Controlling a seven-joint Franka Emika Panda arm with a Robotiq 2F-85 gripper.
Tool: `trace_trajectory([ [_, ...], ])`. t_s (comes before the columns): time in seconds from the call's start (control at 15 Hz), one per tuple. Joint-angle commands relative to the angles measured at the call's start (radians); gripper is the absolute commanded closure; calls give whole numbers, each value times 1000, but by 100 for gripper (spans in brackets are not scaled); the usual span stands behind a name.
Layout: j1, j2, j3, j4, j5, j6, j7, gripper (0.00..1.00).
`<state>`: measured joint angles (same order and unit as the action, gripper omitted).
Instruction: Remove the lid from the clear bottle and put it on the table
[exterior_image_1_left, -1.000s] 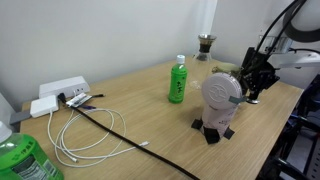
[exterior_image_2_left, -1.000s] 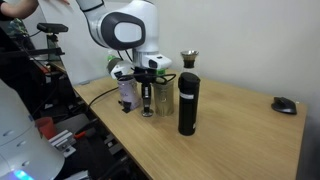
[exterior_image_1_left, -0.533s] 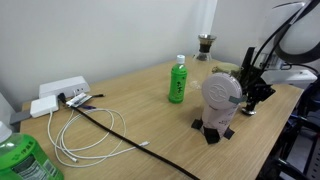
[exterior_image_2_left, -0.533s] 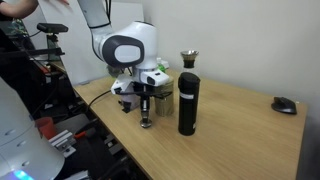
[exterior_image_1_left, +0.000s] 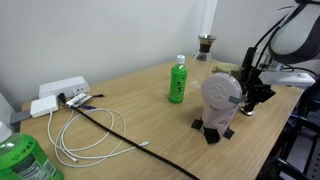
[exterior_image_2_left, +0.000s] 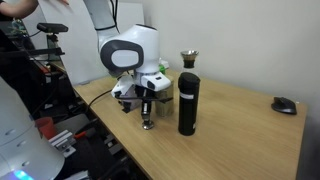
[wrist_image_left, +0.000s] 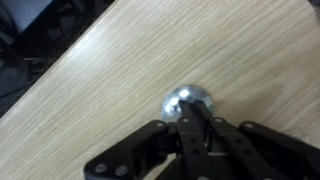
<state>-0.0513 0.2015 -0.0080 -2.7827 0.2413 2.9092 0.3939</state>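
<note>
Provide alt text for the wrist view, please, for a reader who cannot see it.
The tool, entering from the bottom edge, is letting go of the lid, small, round and shiny, over the table, whose light wood grain fills most of the frame.

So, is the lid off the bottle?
Off: wrist view shows the lid by the tool, only bare table under it.

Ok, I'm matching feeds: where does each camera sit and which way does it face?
An exterior view: above one table corner, facing the green bottle; gripper at right.
An exterior view: above the table, facing the black flask; arm shows.
Wrist view: looks down on the lid; fingers show.
Both exterior views share the gripper.
</note>
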Motion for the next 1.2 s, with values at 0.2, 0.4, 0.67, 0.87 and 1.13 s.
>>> trace_trajectory([
  [0.2,-14,-29,20,2,101,10,-101,36],
  [0.4,-2,-54,-6,5,71,1,-91,14],
  [0.67,2,-73,-23,7,45,-13,-97,0],
  [0.87,5,-77,-34,7,21,-30,-99,0],
  [1.13,19,-91,-82,10,-89,-69,-59,0],
])
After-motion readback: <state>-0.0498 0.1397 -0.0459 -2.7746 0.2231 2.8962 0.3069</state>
